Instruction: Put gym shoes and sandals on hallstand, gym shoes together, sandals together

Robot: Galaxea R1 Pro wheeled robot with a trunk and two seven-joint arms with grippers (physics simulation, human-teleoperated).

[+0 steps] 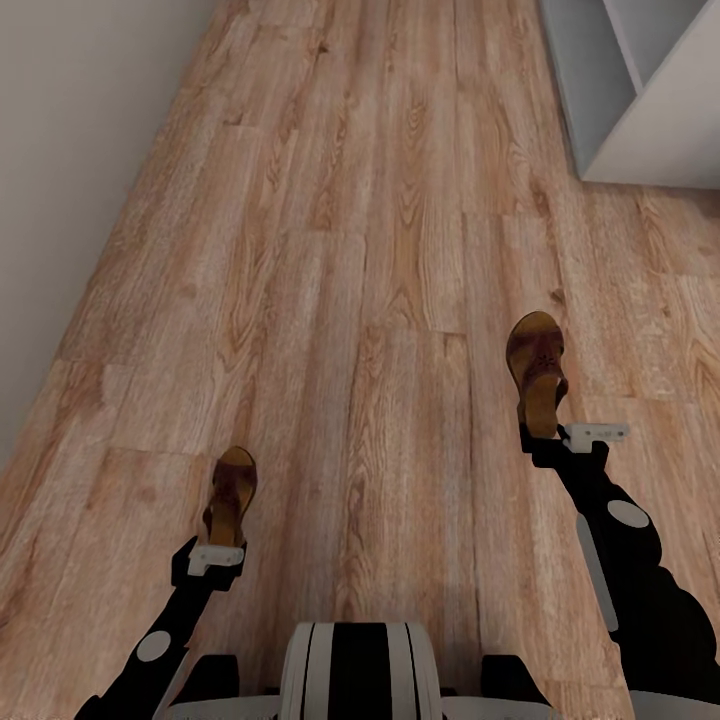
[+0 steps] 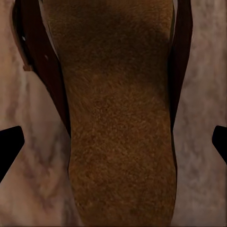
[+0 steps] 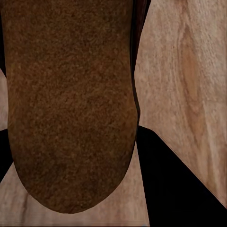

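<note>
Nearest to me, at the bottom of the head view, I see the robot's trunk (image 1: 360, 668), and my two arms reach forward on either side of it. I count two sandals, one at each end effector, both brown with tan footbeds.

My left end effector (image 1: 214, 553) is at the heel end of the left sandal (image 1: 231, 495), which points away from me over the corridor floor (image 1: 380, 250). In the left wrist view the footbed (image 2: 118, 123) runs between two dark fingertips (image 2: 9, 146) at the picture's edges, and they stand apart from the sole, so I read this end effector as spread around the sandal rather than pinching it.

Farther out, my right end effector (image 1: 545, 435) is at the heel of the right sandal (image 1: 537, 370). In the right wrist view one dark finger (image 3: 175, 189) sits just beside the sole (image 3: 71, 104); I cannot tell whether it is pressed on.

Farthest off, at the upper right, I see one pale grey unit (image 1: 640, 90) standing on the floor, well apart from both sandals.
</note>
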